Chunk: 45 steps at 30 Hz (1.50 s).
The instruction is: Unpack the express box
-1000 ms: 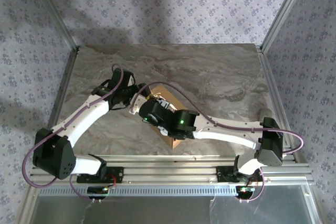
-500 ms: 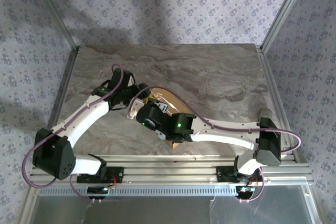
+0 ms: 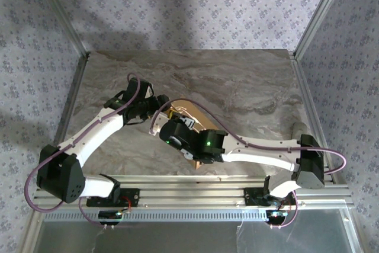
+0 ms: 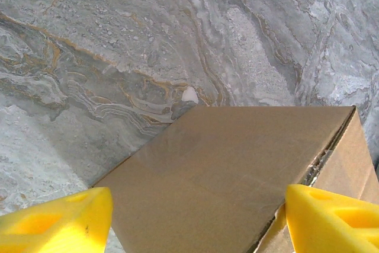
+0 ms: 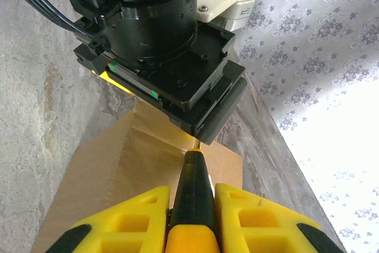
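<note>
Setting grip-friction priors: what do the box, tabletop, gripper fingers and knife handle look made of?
Express box: brown matte cardboard, apparently corrugated; a rough cut edge shows on its right. Table: grey stone-look top with tan veining, marble or a printed laminate, can't tell. Fingers: bright yellow matte plastic with moulded recesses. Utility knife, clamped in the right gripper: black handle over yellow, probably plastic, slight sheen.
</note>
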Each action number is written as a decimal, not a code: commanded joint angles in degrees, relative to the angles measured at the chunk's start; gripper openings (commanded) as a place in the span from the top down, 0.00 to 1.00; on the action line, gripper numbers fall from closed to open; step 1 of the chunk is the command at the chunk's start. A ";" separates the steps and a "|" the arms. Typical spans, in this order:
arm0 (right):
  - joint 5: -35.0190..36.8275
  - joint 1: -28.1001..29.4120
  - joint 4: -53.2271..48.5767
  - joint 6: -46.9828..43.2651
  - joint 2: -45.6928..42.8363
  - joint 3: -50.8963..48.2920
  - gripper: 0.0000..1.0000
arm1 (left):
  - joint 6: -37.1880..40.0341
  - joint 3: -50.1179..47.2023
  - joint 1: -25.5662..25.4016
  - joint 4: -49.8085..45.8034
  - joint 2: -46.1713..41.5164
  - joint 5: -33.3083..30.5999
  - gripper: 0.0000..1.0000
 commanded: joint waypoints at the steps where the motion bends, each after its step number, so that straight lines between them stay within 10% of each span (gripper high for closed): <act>1: 1.53 0.39 -5.63 2.14 -1.86 -1.18 1.00 | 0.22 -2.25 -0.03 -5.32 1.93 -2.95 0.25; 45: 3.37 3.17 -10.63 12.71 -11.75 -7.29 1.00 | 1.31 0.80 -0.98 -7.12 1.52 -5.54 0.25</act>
